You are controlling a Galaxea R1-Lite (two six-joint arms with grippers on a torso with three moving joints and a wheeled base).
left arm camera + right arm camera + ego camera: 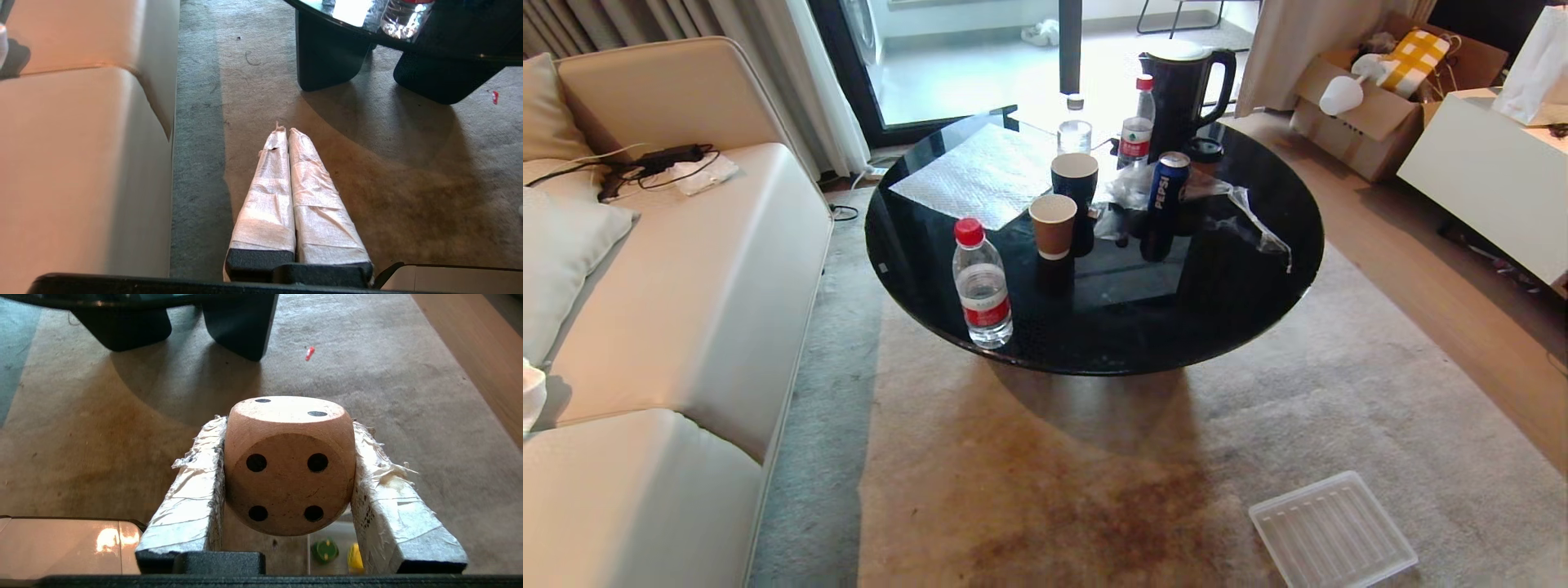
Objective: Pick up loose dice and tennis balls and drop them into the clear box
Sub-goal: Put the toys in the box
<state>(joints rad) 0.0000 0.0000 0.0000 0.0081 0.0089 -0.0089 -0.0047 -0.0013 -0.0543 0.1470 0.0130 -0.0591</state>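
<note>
Head view: neither arm shows; the ribbed lid (1331,531) lies near right on the rug (1029,490)

Left wrist view: the left gripper (284,132), jaws pressed together, hangs idle beside the sofa (81,163)

Right wrist view: the right gripper (288,424) pinches the tan die (288,465); directly beneath, the clear box (339,535) shows a green die (325,550) and a yellow die (354,557), with open rug around

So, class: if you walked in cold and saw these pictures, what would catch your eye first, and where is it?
First, the tan die clamped between the taped fingers of the right gripper, four pips facing the wrist camera, above the carpet. Next, the round black table ahead in the head view, crowded with bottles, cups and a Pepsi can. The left gripper hangs shut and empty beside the sofa.
</note>
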